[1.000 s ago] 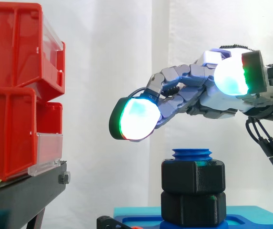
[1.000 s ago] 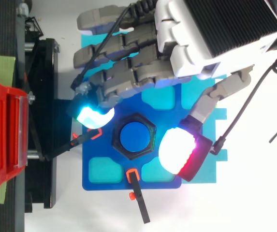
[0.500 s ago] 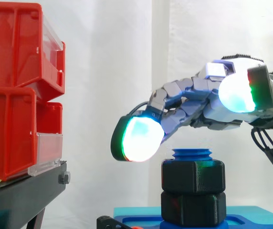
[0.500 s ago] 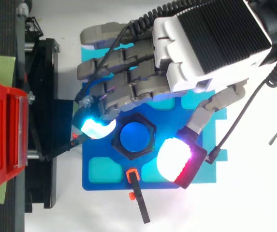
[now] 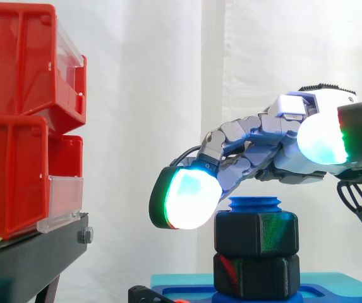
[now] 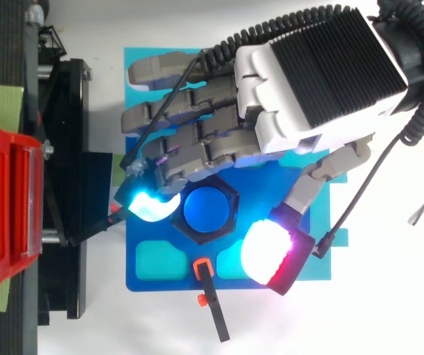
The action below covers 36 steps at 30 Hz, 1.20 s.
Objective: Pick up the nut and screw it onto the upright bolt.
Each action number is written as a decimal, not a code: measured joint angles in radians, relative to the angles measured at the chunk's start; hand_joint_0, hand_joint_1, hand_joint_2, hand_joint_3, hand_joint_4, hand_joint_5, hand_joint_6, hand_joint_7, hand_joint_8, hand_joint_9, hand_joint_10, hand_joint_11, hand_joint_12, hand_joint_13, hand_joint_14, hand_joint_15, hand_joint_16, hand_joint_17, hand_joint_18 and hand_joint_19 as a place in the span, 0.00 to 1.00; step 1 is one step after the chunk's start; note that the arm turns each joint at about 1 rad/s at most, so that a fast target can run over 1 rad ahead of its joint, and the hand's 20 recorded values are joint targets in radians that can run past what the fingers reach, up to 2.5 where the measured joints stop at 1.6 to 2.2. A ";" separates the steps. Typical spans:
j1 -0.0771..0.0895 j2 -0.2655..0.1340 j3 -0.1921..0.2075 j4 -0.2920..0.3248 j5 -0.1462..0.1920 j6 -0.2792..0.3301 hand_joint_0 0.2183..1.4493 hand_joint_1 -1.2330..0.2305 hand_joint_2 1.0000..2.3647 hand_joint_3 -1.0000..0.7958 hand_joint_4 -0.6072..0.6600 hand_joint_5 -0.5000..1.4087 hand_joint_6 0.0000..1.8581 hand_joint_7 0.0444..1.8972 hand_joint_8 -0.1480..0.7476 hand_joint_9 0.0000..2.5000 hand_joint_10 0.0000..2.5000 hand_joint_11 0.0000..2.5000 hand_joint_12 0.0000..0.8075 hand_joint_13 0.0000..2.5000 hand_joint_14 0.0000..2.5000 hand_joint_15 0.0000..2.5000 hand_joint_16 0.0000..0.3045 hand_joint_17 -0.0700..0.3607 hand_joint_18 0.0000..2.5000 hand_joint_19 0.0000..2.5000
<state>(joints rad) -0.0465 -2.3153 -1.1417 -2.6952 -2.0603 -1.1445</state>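
Two black hexagonal nuts (image 5: 256, 254) sit stacked on the upright blue bolt (image 5: 254, 204), whose threaded tip shows above the upper nut (image 6: 205, 208). The bolt stands on a blue fixture plate (image 6: 160, 275). My hand (image 6: 300, 89) hovers over the bolt, its palm facing down and its fingers spread and gently bent. A glowing fingertip (image 5: 188, 198) hangs beside the upper nut's left face; the thumb pad (image 6: 269, 248) hangs on the opposite side. Nothing is held between them.
Red bins (image 5: 23, 113) are stacked on a black stand (image 5: 29, 255) at the left. Two black clamps with orange tips (image 6: 208, 292) lie at the plate's front and left edges. A white curtain hangs behind.
The hand has come down and moved over the bolt; its fingertip dropped from above the bolt tip to the level of the upper nut.
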 measured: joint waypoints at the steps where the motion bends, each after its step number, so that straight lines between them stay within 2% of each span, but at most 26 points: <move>1: 0.000 0.000 0.000 0.000 0.001 0.000 0.22 0.72 0.00 0.28 0.64 0.22 0.27 0.42 0.43 0.27 0.00 0.00 0.44 0.16 0.00 0.00 0.15 0.40 0.01 0.02; 4: 0.000 0.000 0.000 -0.001 0.001 0.000 0.22 0.72 0.00 0.28 0.66 0.24 0.27 0.49 0.44 0.30 0.00 0.00 0.44 0.18 0.00 0.00 0.15 0.40 0.04 0.04; 8: 0.000 0.000 0.002 -0.001 0.001 0.000 0.23 0.71 0.00 0.28 0.64 0.26 0.27 0.60 0.44 0.35 0.00 0.00 0.42 0.21 0.00 0.00 0.14 0.39 0.07 0.05; 11: -0.001 0.000 0.005 -0.001 0.000 0.000 0.24 0.70 0.00 0.28 0.58 0.28 0.27 0.78 0.45 0.43 0.00 0.02 0.41 0.24 0.00 0.02 0.14 0.38 0.09 0.06; 13: -0.003 0.000 0.009 -0.003 -0.001 0.001 0.24 0.69 0.00 0.28 0.57 0.28 0.27 0.83 0.44 0.46 0.00 0.04 0.40 0.26 0.00 0.03 0.13 0.38 0.12 0.07; 17: -0.009 0.001 0.025 -0.017 -0.005 0.001 0.24 0.68 0.00 0.28 0.54 0.27 0.32 0.79 0.44 0.49 0.00 0.06 0.39 0.29 0.00 0.05 0.13 0.37 0.16 0.09; 20: -0.013 0.001 0.048 -0.042 -0.011 0.000 0.24 0.66 0.00 0.28 0.52 0.27 0.37 0.73 0.43 0.53 0.00 0.11 0.39 0.35 0.00 0.13 0.13 0.37 0.19 0.13; 25: -0.022 0.001 0.086 -0.100 -0.020 -0.006 0.24 0.65 0.00 0.28 0.52 0.26 0.38 0.74 0.41 0.55 0.00 0.14 0.40 0.38 0.01 0.18 0.13 0.36 0.22 0.15; 30: -0.030 0.001 0.107 -0.152 -0.025 -0.021 0.24 0.64 0.00 0.28 0.50 0.27 0.40 0.68 0.40 0.58 0.01 0.16 0.40 0.42 0.01 0.25 0.12 0.36 0.25 0.17; 31: -0.032 0.001 0.109 -0.160 -0.028 -0.025 0.24 0.64 0.00 0.28 0.50 0.27 0.40 0.68 0.40 0.58 0.01 0.16 0.40 0.42 0.01 0.25 0.12 0.36 0.25 0.17; 35: -0.036 0.002 0.119 -0.171 -0.031 -0.030 0.24 0.64 0.00 0.28 0.58 0.27 0.27 0.83 0.41 0.53 0.00 0.12 0.42 0.36 0.01 0.18 0.13 0.37 0.22 0.15; 36: -0.037 0.002 0.124 -0.173 -0.032 -0.031 0.23 0.64 0.00 0.28 0.60 0.25 0.27 0.74 0.42 0.51 0.00 0.10 0.42 0.34 0.01 0.16 0.13 0.37 0.20 0.14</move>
<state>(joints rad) -0.0837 -2.3135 -1.0180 -2.8683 -2.0920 -1.1755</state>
